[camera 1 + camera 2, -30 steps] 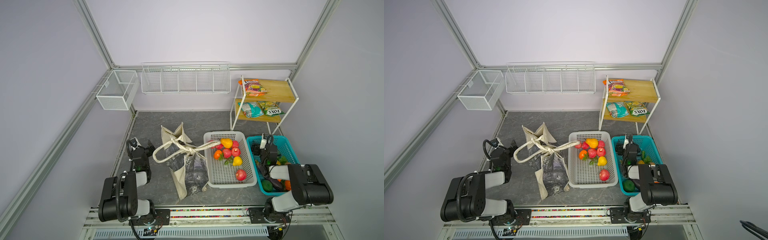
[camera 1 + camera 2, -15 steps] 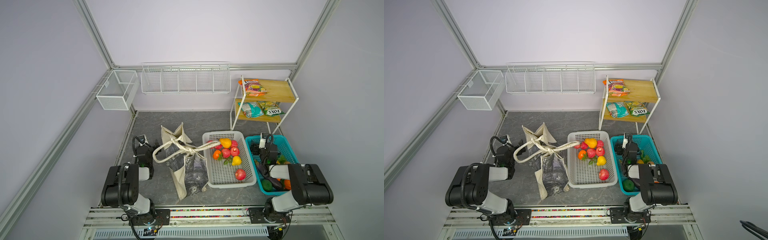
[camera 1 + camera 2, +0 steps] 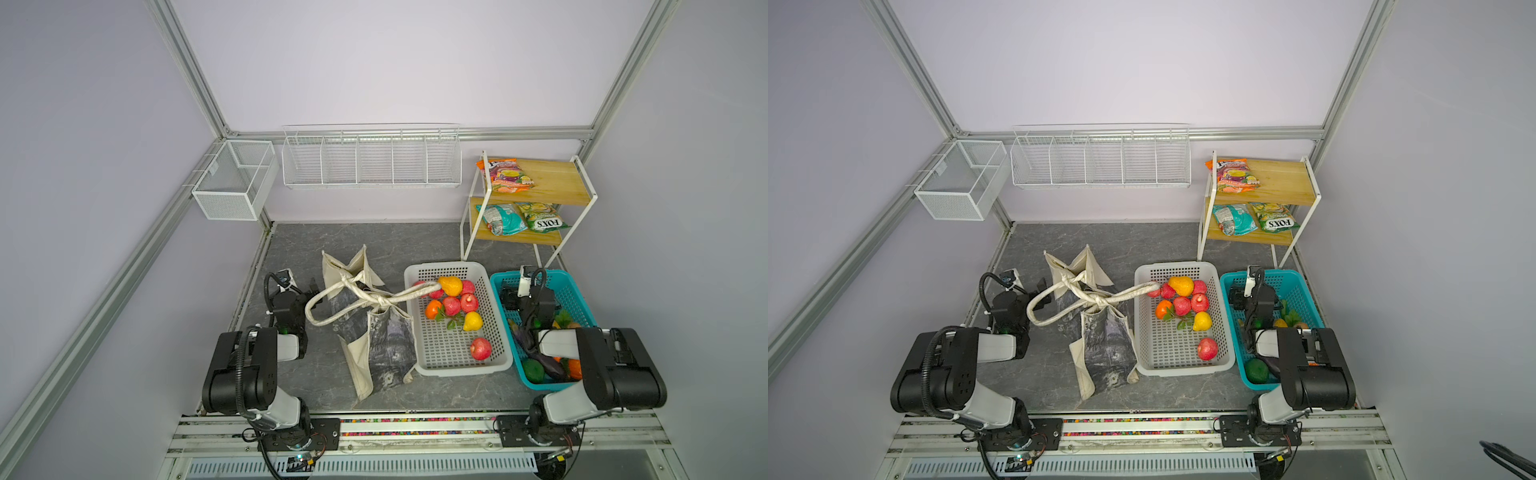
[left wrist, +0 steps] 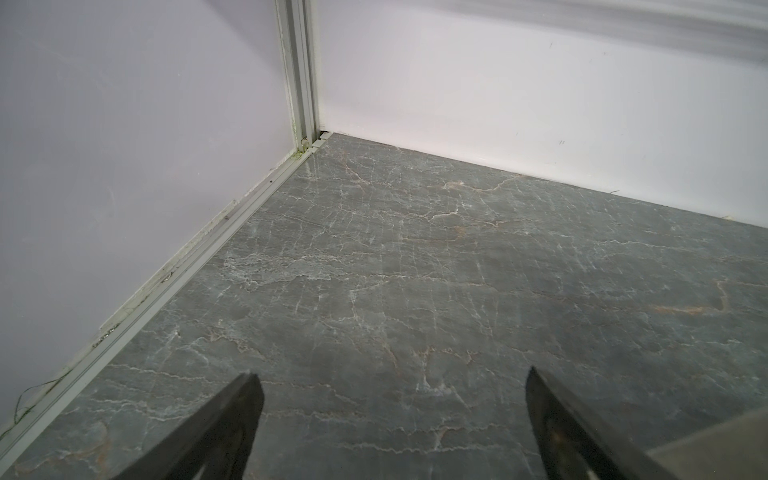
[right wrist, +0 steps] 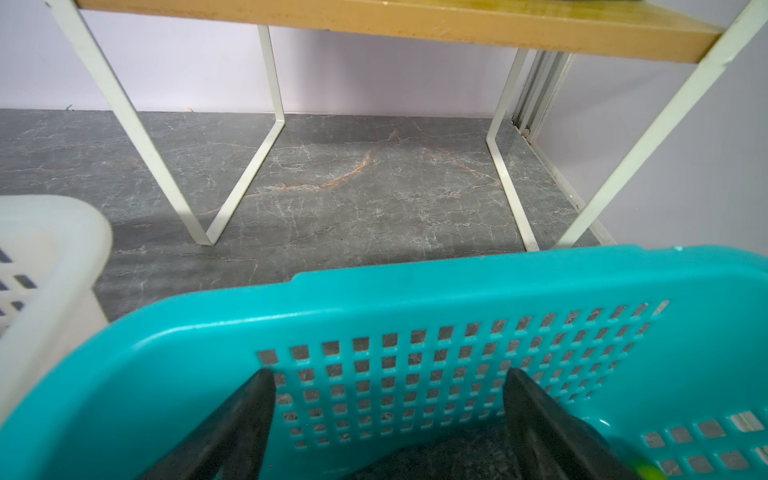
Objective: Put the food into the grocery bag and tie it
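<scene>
Two robot arms work from 6 o'clock on a grey table [image 3: 374,245]. The cream grocery bag [image 3: 382,340] slumps at centre, its strap handles [image 3: 376,298] knotted, one strap draped into the white basket [image 3: 461,368] at its 3 o'clock, where toy fruit [image 3: 453,305] is piled. The left gripper [image 4: 390,382], jaws wide apart and empty, hovers just beside the bag at 9 o'clock. The right gripper [image 5: 388,378], jaws apart and empty, sits inside the teal basket [image 3: 552,273] further toward 3 o'clock. A teal snack packet [image 3: 500,219] lies on the shelf [image 3: 557,183] at 1 o'clock
</scene>
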`<move>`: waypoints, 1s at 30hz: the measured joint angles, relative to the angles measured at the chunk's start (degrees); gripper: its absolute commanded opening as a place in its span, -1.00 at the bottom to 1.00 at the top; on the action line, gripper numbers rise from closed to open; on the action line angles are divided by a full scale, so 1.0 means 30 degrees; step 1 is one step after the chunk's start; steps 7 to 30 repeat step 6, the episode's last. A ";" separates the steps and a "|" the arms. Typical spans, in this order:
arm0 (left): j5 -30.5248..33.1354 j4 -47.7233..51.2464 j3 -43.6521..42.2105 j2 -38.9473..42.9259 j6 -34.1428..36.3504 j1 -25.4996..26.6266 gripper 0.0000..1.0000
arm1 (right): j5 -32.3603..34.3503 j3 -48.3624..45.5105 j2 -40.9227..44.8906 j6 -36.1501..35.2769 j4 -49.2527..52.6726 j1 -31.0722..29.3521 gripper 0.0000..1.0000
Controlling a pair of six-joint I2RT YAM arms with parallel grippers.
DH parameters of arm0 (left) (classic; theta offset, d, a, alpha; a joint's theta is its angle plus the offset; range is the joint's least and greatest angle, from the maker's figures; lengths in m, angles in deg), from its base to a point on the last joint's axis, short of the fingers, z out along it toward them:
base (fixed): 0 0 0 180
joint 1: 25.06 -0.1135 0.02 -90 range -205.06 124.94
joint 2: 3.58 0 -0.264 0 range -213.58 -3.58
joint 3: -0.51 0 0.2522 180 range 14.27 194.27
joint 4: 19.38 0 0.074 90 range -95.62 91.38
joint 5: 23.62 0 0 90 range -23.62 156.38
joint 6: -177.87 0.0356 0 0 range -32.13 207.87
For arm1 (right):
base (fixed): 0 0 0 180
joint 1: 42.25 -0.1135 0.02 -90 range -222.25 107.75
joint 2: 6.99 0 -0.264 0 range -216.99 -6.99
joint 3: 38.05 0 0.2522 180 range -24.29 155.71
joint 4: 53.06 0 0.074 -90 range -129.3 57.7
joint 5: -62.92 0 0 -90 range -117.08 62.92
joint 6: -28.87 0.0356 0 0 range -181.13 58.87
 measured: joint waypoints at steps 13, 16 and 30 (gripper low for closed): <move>-0.0204 0.0000 0.0000 0.0000 0.0000 0.0000 0.99 | -0.0007 0.0007 0.0000 -0.0058 0.0000 0.0000 0.77; -0.0204 0.0000 0.0000 0.0000 0.0000 0.0000 0.99 | -0.0007 0.0007 0.0000 -0.0058 0.0000 0.0000 0.77; -0.0204 0.0000 0.0000 0.0000 0.0000 0.0000 0.99 | -0.0007 0.0007 0.0000 -0.0058 0.0000 0.0000 0.77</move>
